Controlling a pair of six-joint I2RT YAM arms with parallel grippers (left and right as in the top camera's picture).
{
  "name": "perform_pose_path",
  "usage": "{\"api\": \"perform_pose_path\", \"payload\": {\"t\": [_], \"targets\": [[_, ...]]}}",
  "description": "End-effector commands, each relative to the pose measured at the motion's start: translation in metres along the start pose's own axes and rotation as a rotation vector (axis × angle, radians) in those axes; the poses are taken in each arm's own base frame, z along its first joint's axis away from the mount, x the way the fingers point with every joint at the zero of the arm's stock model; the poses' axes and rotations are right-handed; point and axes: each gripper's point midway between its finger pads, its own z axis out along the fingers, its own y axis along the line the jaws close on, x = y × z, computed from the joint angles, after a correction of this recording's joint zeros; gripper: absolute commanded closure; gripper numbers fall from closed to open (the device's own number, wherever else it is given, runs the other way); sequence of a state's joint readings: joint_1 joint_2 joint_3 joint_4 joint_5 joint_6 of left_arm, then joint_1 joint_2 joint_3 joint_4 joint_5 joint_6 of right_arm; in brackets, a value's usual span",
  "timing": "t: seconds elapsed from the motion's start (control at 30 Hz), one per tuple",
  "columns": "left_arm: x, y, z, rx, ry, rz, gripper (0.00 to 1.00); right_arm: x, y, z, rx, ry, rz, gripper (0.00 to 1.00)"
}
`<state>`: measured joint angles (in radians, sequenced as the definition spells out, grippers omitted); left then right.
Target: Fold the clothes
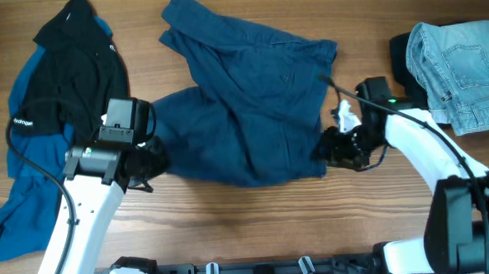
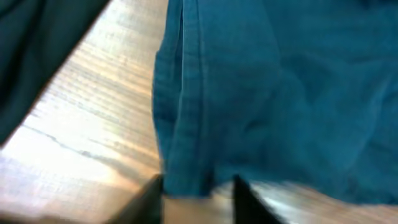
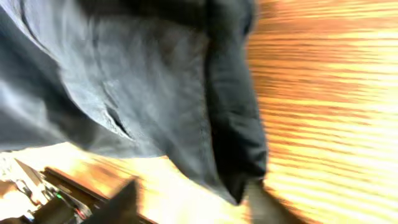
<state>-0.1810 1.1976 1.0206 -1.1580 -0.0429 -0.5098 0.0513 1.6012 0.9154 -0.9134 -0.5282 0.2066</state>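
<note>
Three garments: they lie spread across a wooden table [image 1: 257, 227], and only the middle one is being worked.
Far left: a black and royal-blue jacket [image 1: 60, 87] with a small white logo lies crumpled and apart from the grippers, likely waiting its turn.
Left gripper [image 1: 150, 162]: it is raised at the bottom left corner of the shorts. A seamed hem lies between its two fingers, but I cannot tell whether they still pinch it.
Centre: the dark navy-blue woven shorts [image 1: 243, 112] lie mostly flat, wide legs toward the top and rumpled. The two arms bracket the lower edge, opening, probably to let go of that edge and lay it down.
Right gripper [image 1: 332, 145]: it is at the bottom right corner. Its fingers stand apart, with the dark corner of cloth in the gap beside one finger and bare table showing between them.
Far right: light-blue denim jeans [image 1: 461, 70] sit bunched near the table edge.
Overhead view only: all three garments and both arms' positions.
Wrist views only: the finger gaps and hem seams, though both pictures are blurred.
</note>
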Motion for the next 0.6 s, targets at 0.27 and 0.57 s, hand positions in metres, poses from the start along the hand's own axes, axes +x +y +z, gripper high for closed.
{"api": "perform_pose_path", "payload": {"t": [0.27,0.57], "targets": [[-0.031,-0.027,-0.002,0.106,-0.099,0.069,0.57,-0.040,0.025,-0.034,-0.061,-0.194,-0.176,0.31],[-0.134,-0.098,-0.010,0.319,-0.445,0.135,0.57,-0.110,0.090,-0.116,-0.064,-0.521,-0.425,0.28]]}}
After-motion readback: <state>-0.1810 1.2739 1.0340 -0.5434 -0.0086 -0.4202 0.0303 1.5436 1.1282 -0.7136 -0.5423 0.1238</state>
